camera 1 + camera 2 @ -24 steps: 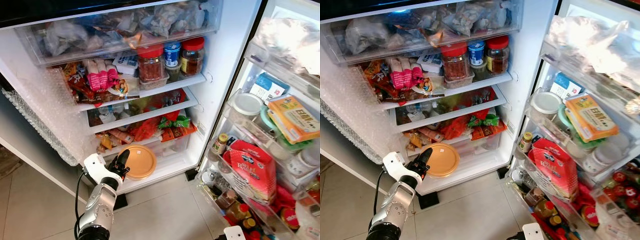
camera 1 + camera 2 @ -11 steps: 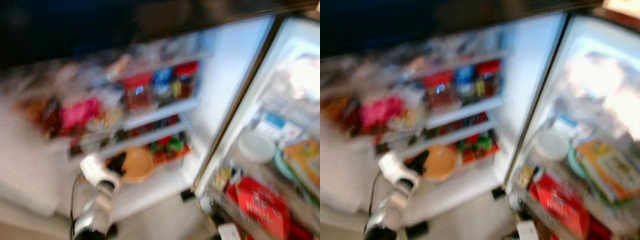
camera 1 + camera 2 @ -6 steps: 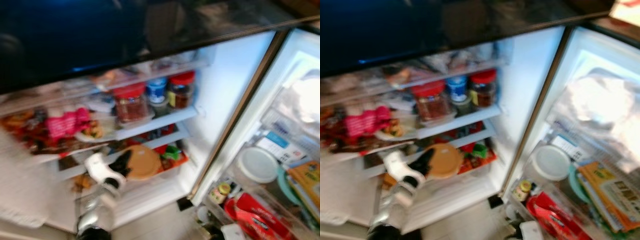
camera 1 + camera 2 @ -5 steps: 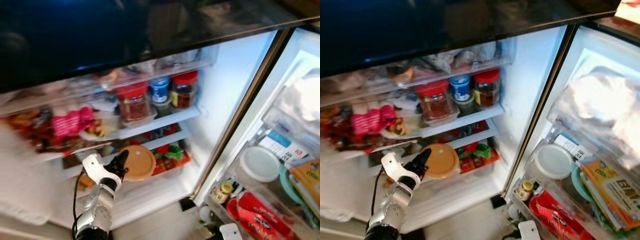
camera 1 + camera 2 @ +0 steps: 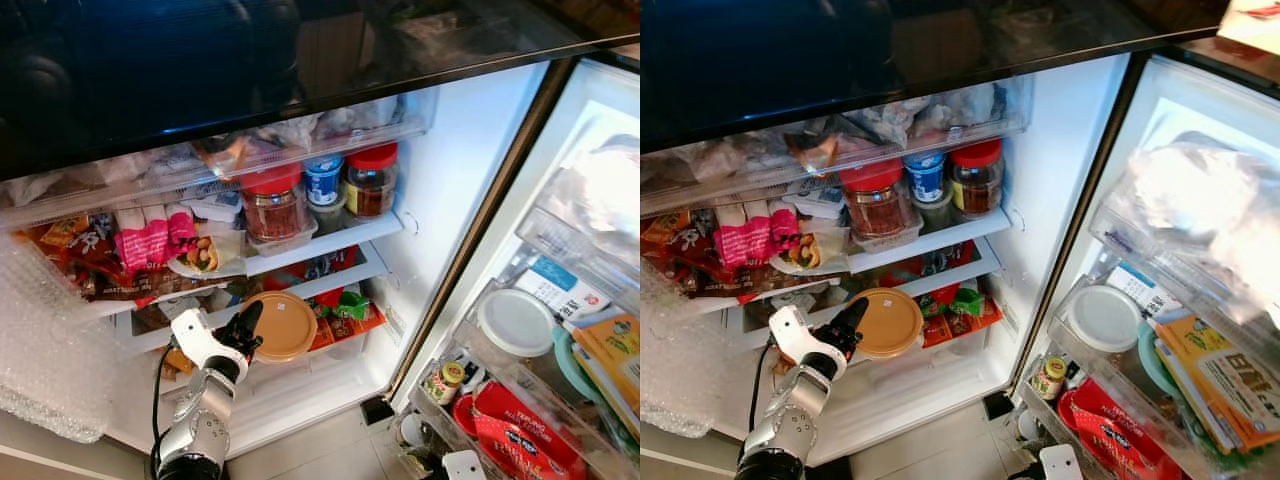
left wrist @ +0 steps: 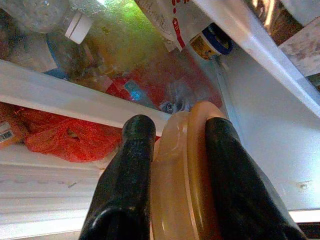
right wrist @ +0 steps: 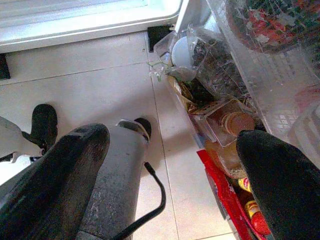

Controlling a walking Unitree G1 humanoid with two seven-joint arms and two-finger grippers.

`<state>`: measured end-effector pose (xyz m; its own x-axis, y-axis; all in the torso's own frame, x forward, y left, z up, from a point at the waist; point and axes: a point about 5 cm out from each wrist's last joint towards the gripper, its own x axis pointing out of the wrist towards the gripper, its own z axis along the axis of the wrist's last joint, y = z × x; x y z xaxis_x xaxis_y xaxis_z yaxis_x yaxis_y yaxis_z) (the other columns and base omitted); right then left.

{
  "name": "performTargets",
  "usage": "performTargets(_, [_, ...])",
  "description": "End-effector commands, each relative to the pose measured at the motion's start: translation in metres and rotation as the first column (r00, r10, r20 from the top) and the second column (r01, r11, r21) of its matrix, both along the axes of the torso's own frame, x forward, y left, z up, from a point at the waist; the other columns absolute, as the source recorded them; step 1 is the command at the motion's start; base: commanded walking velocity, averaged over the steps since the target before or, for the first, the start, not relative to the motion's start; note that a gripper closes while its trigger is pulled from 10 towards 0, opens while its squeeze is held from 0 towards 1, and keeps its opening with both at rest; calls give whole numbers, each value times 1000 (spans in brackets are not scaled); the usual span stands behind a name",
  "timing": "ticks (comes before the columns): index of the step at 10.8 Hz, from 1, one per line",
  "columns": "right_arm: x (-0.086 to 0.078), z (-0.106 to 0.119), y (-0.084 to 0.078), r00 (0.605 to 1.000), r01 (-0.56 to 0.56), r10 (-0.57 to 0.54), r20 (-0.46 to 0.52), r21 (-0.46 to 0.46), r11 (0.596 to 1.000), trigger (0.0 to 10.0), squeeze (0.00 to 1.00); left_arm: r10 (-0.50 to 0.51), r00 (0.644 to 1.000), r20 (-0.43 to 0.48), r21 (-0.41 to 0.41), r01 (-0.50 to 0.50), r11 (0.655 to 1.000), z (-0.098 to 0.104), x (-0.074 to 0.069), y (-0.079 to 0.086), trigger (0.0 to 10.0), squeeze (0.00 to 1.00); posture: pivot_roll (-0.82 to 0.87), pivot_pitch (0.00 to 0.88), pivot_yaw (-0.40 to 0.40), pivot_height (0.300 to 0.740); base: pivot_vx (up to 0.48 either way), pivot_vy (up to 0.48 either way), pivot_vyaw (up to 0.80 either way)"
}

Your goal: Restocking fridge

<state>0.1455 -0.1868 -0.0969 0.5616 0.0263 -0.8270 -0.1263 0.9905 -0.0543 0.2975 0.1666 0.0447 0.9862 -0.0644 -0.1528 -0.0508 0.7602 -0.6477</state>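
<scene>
1. left gripper [image 5: 248, 330] pinches the round orange container [image 5: 283, 325] by its rim, one black finger [image 6: 125, 175] on each flat side, as the left wrist view shows.
2. the left arm [image 5: 200, 410] rises from the bottom of the head views, forearm tilted up and toward the open fridge [image 5: 430, 200], its white wrist bent so the fingers point at the lower shelves.
3. the container is a flat, tan-orange disc with a lid, held on edge with its broad face turned outward; in the wrist view its lid seam runs between the two fingers.
4. it hangs in front of the lower drawer [image 5: 340, 320], below the glass shelf [image 5: 330, 245] that carries the red-lidded jars [image 5: 272, 200] and a blue-lidded tub [image 5: 323, 178].
5. behind it lie red and green packets [image 5: 350, 310]; pink packets [image 5: 145, 240] sit further left on the shelf above.
6. right gripper [image 7: 165, 165] hangs low over the tiled floor [image 7: 90, 75], its two fingers spread wide apart with nothing between them, beside the door bins [image 7: 260, 60].
7. the open door [image 5: 560, 330] on the right holds a white-lidded tub [image 5: 515, 322], a red carton [image 5: 510, 435] and a small bottle [image 5: 440, 382].
</scene>
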Motion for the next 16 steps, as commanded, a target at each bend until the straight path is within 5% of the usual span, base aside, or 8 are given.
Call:
performTargets(1, [-9,-3,-1,999,1,-1,-33,-3,1000,10000,0,6,1000,-3,-15,-7,1000,-1,-1,1,10000,0,-45,111,0,740,0,0,0])
performTargets(4, [-12,-4,-3,991,-128,124,-53,-83,988,10000,0,65,997,-28,-96,-68,993,-13,-12,15,10000,0,-49,90,1,740,0,0,0])
performTargets(16, [-12,-4,-4,994,-103,98,-51,-105,989,10000,0,65,998,-13,-110,-67,992,-10,-9,12,10000,0,-49,106,-5,691,0,0,0])
